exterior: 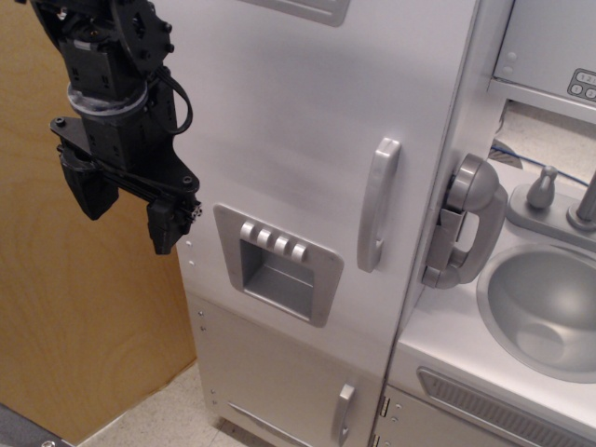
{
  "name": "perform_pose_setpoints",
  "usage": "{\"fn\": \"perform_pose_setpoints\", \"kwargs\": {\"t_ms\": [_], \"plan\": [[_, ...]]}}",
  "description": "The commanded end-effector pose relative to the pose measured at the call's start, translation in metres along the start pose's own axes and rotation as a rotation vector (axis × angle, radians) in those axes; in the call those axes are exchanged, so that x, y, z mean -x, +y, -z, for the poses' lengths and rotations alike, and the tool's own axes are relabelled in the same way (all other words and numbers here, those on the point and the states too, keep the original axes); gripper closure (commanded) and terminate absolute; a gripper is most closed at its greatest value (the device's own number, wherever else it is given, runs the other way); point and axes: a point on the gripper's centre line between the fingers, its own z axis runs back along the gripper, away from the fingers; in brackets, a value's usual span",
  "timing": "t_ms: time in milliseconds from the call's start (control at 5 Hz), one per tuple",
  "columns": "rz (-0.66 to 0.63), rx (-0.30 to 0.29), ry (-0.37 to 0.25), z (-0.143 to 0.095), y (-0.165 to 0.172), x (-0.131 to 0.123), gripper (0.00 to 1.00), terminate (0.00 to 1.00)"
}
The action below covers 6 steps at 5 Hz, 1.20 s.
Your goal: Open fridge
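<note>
The fridge (298,121) is a tall silver-white toy unit filling the middle of the view. Its big door is shut. The door has a curved grey vertical handle (378,205) near its right edge and a recessed grey dispenser panel (277,263) with four buttons at lower left. My black gripper (128,208) hangs at the upper left, beside the fridge's left edge and far left of the handle. Its two fingers are spread apart and hold nothing.
A smaller lower door with a short handle (344,412) sits under the big door. A grey toy phone handset (466,222) hangs on the fridge's right side. A grey sink (545,303) with a faucet is at the right. A wooden panel (65,326) stands at the left.
</note>
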Motion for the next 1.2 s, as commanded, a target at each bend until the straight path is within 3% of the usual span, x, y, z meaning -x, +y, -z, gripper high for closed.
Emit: {"fn": "perform_pose_setpoints", "kwargs": {"t_ms": [0,200,400,800,1000], "plan": [[0.000,0.000,0.000,0.000,0.000,0.000,0.00,0.00],[0.005,0.016,-0.011,-0.008,-0.025,-0.012,0.00,0.00],[-0.026,0.091,-0.023,-0.027,-0.042,-0.036,0.00,0.00],[0.011,0.113,-0.109,-0.043,-0.086,-0.067,0.00,0.00],[0.037,0.118,-0.080,-0.037,-0.110,-0.073,0.00,0.00]]}}
